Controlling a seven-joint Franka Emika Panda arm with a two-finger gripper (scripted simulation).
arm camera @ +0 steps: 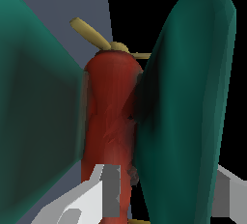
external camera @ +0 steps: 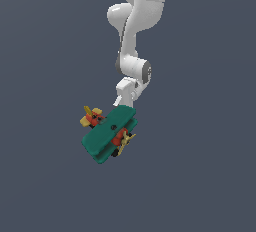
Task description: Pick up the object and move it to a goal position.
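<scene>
The object (external camera: 106, 140) is a small toy biplane with two teal-green wings, a red-orange body, a yellow propeller (external camera: 128, 139) and a yellow tail (external camera: 89, 116). It hangs tilted right under my gripper (external camera: 125, 105), whose fingertips are hidden behind the upper wing. In the wrist view the red body (arm camera: 108, 107) and both wings (arm camera: 188, 97) fill the picture. A grey finger (arm camera: 103, 191) shows against the body and the other finger (arm camera: 227, 191) beyond the right wing. The gripper (arm camera: 164, 194) is shut on the object. The second wing (arm camera: 34, 83) lies outside the fingers.
The white arm (external camera: 137, 31) comes down from the top of the exterior view. Around it is only a plain dark grey surface (external camera: 45, 186), with no other object or edge showing.
</scene>
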